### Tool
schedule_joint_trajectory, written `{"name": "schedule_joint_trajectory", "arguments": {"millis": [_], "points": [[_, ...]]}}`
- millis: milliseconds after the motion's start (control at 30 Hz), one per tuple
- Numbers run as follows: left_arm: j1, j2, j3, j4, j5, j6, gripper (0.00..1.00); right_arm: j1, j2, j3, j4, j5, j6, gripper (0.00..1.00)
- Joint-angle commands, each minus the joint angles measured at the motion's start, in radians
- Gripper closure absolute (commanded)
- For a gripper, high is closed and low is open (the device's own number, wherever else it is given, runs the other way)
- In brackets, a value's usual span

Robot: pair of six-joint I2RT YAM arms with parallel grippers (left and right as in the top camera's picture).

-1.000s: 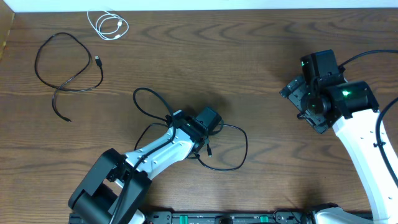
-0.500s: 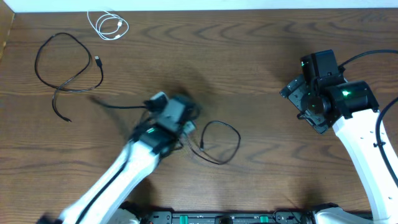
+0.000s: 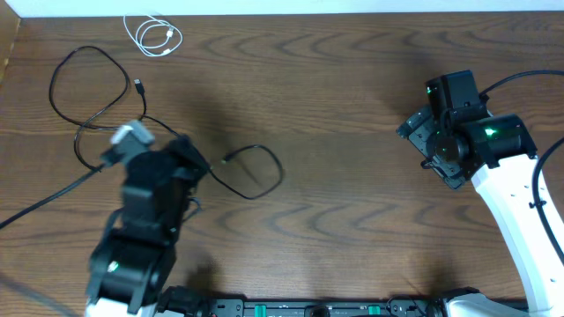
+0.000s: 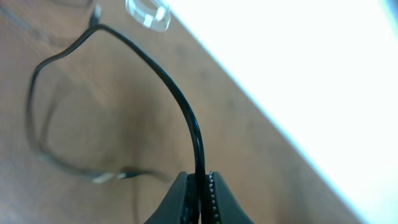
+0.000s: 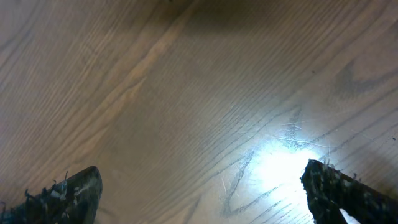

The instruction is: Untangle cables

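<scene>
Loose black cable (image 3: pixel 53 88): open loop flat on table (image 3: pixel 352 88), far left, ends crossing near the left arm.
White cable (image 3: pixel 152 35): small coil at far edge, apart from both black ones.
Left gripper (image 4: pixel 200 190): fingers pressed together, pinching held black cable.
Held black cable (image 3: pixel 280 169): loops right of the gripper, plug end free.
Right gripper (image 5: pixel 199 186): fingers spread wide over bare wood, holding nothing.
</scene>
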Motion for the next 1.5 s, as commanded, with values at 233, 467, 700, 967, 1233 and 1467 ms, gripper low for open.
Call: {"name": "schedule_joint_trajectory", "arguments": {"millis": [233,467,700,967,1233,1467], "points": [[0.217,-0.005,0.175,0.004,-0.029,0.038,0.93,0.002,-0.003,-0.003,-0.003,0.019,-0.011,0.01],[0.336,0.076,0.349,-0.009,-0.089,0.166,0.93,0.004,-0.003,-0.003,-0.002,0.019,-0.011,0.01],[0.454,0.182,0.475,-0.034,-0.369,0.279,0.92,0.004,-0.003,-0.003,-0.003,0.019,-0.011,0.01],[0.606,0.311,0.494,-0.034,-0.623,0.473,0.93,0.004,-0.003,-0.003,-0.002,0.019,-0.011,0.01],[0.726,0.428,0.494,-0.036,-0.640,0.505,0.93,0.004,-0.003,-0.003,-0.002,0.019,-0.011,0.01],[0.784,0.512,0.492,-0.052,-0.640,0.504,0.93,0.004,-0.003,-0.003,-0.002,0.019,-0.011,0.01]]}}
